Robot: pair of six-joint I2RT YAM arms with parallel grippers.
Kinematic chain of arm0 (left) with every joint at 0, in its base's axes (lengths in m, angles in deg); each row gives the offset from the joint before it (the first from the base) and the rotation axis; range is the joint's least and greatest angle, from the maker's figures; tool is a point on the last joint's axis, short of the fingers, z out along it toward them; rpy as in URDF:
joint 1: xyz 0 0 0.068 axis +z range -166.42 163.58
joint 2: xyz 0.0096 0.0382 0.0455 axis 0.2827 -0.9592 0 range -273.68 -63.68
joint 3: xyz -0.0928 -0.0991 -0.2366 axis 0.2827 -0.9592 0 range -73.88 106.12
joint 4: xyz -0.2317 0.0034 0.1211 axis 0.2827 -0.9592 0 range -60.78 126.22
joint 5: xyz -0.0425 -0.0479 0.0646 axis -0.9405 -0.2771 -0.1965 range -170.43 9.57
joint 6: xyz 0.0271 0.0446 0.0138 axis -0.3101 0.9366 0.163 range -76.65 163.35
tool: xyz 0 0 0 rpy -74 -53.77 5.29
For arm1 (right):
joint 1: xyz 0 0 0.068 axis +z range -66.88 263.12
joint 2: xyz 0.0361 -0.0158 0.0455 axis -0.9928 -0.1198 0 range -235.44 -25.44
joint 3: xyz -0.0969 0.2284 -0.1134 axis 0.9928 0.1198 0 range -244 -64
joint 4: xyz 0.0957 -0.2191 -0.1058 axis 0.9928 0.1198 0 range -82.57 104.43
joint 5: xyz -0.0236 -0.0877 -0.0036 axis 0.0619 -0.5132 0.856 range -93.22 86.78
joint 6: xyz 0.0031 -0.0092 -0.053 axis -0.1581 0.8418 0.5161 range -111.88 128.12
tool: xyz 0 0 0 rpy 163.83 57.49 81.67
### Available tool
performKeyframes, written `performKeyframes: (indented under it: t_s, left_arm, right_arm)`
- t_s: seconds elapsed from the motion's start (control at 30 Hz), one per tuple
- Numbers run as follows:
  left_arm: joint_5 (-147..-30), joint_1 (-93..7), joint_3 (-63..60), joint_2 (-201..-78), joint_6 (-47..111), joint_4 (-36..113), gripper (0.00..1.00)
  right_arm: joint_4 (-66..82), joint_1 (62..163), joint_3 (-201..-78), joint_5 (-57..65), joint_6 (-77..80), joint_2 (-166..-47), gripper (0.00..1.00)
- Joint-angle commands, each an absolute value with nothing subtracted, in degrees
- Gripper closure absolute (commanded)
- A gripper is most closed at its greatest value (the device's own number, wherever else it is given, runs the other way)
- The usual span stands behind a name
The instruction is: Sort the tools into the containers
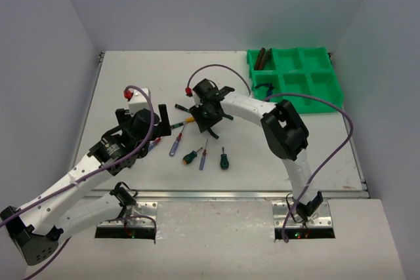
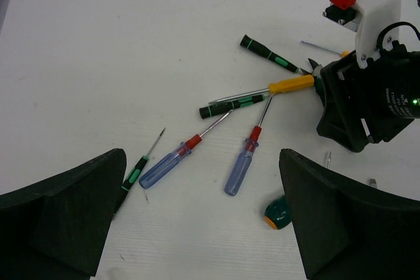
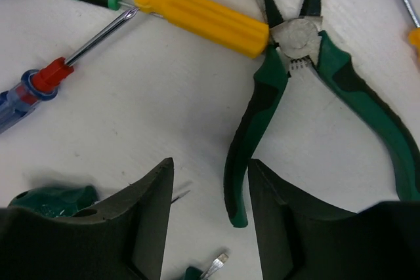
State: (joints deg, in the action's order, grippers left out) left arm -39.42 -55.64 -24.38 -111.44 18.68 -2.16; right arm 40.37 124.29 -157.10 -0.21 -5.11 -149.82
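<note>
Green-black cutting pliers [image 3: 297, 39] lie on the white table. Their left handle [image 3: 249, 136] runs between the fingers of my right gripper [image 3: 210, 181], which is open and low over the table [image 1: 209, 115]. A yellow-handled screwdriver [image 3: 200, 16] touches the pliers' head. My left gripper [image 2: 202, 188] is open and empty above two blue-handled screwdrivers [image 2: 164, 164] [image 2: 240, 166]; in the top view it [image 1: 160, 129] is left of the tool pile. The green tray [image 1: 331, 93] stands at the far right, with dark pliers [image 1: 262, 58] in its far-left compartment.
Black-green screwdrivers [image 2: 235, 104] [image 2: 268, 53] and a stubby green handle [image 2: 277, 212] lie around the pile. More screwdrivers [image 1: 190, 157] [image 1: 224, 160] lie nearer the front edge. A white mount with a red top [image 1: 136, 100] sits on my left gripper, left of the tools.
</note>
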Motion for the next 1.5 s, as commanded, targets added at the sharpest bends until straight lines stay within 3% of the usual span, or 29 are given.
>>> performKeyframes:
  t_s: [0.0,0.27,0.33,0.4,0.47,0.73,1.0,1.27,1.47]
  left_arm:
    - [-40.3,-54.9,-24.2,-110.3,19.3,0.5,0.00]
    - [-41.5,-54.9,-24.3,-110.7,19.7,0.9,0.00]
    - [-41.6,-54.9,-24.3,-110.6,19.7,1.0,0.00]
    - [-41.7,-54.9,-24.2,-110.6,19.8,1.0,0.00]
    - [-41.7,-54.9,-24.4,-110.6,19.8,1.1,0.00]
    - [-42.1,-54.9,-24.3,-110.8,19.9,1.2,0.00]
    - [-42.5,-54.9,-24.4,-110.7,20.1,1.4,0.00]
    - [-42.8,-54.9,-24.4,-110.9,20.1,1.5,0.00]
    - [-42.9,-55.0,-24.4,-110.7,20.2,1.6,0.00]
  right_arm:
    - [40.1,123.6,-160.6,-4.7,-6.6,-151.3,0.52]
    - [39.8,124.0,-159.5,-6.1,-7.5,-153.8,0.70]
    - [39.3,124.0,-159.0,-6.4,-7.9,-153.5,0.78]
    - [39.0,124.1,-158.6,-7.4,-8.2,-152.7,0.93]
    - [39.4,124.0,-158.6,-9.4,-9.2,-151.2,1.00]
    - [39.2,121.6,-154.1,-10.1,-10.5,-138.4,1.00]
    - [29.0,109.9,-141.4,11.1,-16.3,-122.4,1.00]
    - [17.8,97.2,-129.6,19.3,-27.6,-111.3,1.00]
    - [8.7,87.2,-126.0,26.3,-39.1,-111.7,1.00]
